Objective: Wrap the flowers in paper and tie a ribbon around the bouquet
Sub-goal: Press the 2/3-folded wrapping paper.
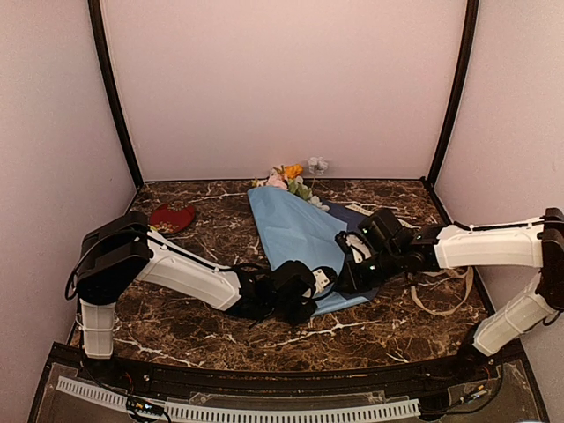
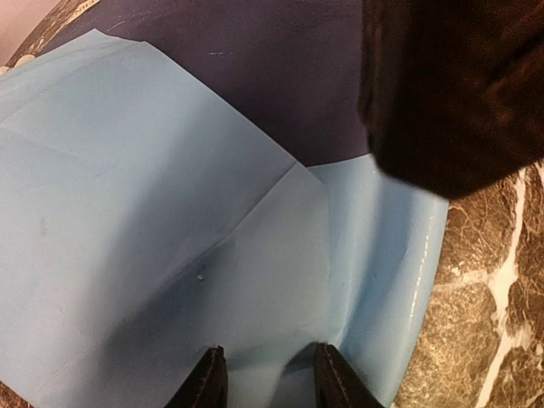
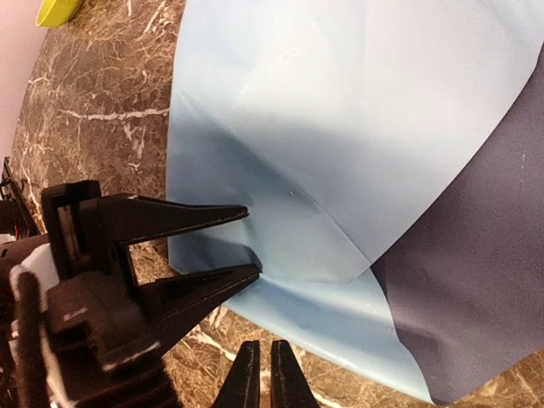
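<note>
Paper (image 1: pixel 286 229): loosely folded over flowers (image 1: pixel 288 174). Left pincer (image 3: pixel 252 240) half-open astride near edge, apparently gripping nothing; right pincer (image 3: pixel 264 347) closed, empty. Risk: unpinned fold springs open.

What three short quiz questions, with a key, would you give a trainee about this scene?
1. True or false: the ribbon is already tied around the paper.
2. At which end of the paper do the flowers stick out? A: the near end. B: the far end.
3. Fill in: the right gripper is ___ (open or shut).
Key: 1 false, it lies loose beside the paper; 2 B; 3 shut.
</note>
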Motion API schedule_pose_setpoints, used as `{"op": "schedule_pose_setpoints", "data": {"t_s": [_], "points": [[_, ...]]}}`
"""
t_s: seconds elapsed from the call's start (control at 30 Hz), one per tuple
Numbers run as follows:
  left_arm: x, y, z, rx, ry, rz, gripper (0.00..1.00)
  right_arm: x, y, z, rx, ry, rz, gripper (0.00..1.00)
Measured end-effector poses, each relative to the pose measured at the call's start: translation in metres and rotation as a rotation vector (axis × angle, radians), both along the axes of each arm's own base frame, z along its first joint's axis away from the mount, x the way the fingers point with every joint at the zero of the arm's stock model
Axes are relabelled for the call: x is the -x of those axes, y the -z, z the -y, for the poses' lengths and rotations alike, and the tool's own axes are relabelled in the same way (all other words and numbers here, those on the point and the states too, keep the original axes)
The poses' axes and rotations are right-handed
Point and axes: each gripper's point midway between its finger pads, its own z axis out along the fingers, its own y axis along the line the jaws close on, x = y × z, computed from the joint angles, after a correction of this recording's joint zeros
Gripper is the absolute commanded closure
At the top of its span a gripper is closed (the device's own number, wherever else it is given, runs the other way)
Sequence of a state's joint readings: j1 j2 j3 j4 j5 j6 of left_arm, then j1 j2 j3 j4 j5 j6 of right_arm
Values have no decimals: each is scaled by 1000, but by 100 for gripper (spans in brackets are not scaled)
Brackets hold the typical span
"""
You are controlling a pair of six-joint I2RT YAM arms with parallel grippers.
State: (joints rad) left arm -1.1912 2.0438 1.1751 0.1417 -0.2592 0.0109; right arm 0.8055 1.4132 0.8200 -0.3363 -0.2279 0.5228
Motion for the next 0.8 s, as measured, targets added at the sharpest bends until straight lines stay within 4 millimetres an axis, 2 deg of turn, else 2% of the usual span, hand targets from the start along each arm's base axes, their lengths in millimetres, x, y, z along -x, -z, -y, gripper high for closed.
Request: {"op": "schedule_pose_setpoints", "data": {"t_s": [0.1, 0.2, 0.3, 0.4, 0.63, 0.8], "points": [[0, 0, 0, 1, -1, -1, 64, 6, 17, -5, -31, 4, -54, 94], [0, 0, -1, 2, -3, -3, 64, 17, 43, 3, 1, 18, -125, 94], [0, 0, -1, 2, -4, -3, 64, 20, 61, 14, 72, 43, -155, 94], [0, 0, -1, 2, -4, -3, 64, 21, 72, 28, 151, 76, -161, 82], [-1, -1, -2, -2, -11, 6, 64, 8, 70, 57, 309, 160, -90, 70], [-2, -1, -3, -3, -14, 9, 64, -2, 64, 84, 433, 242, -35, 68]]}}
